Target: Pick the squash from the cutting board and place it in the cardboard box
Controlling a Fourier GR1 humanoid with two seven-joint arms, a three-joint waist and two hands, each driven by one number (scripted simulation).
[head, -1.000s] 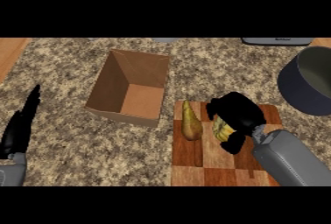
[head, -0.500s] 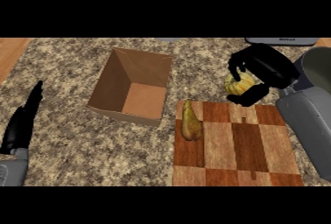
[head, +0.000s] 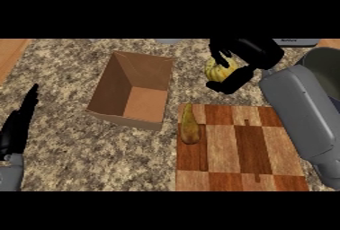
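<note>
1. Two black hands are in the head view: the right hand [head: 242, 58] is raised over the speckled granite counter [head: 79, 148], above the top edge of the board, its fingers and thumb curled round a small ribbed yellow squash [head: 219, 69].
2. The squash is off the brown checkered wooden cutting board [head: 252, 152] and hangs to the right of the open brown cardboard box [head: 133, 90], not yet over its opening.
3. The grey right forearm [head: 302, 117] runs down the view's right side, covering part of the board's right edge.
4. One long, tan, pear lies on the board's left strip, near the box's lower right corner.
5. The left hand [head: 19, 128] rests at the left edge, fingers straight and pointing up, holding nothing.
6. A dark grey round pot [head: 325, 60] shows partly at the upper right.
</note>
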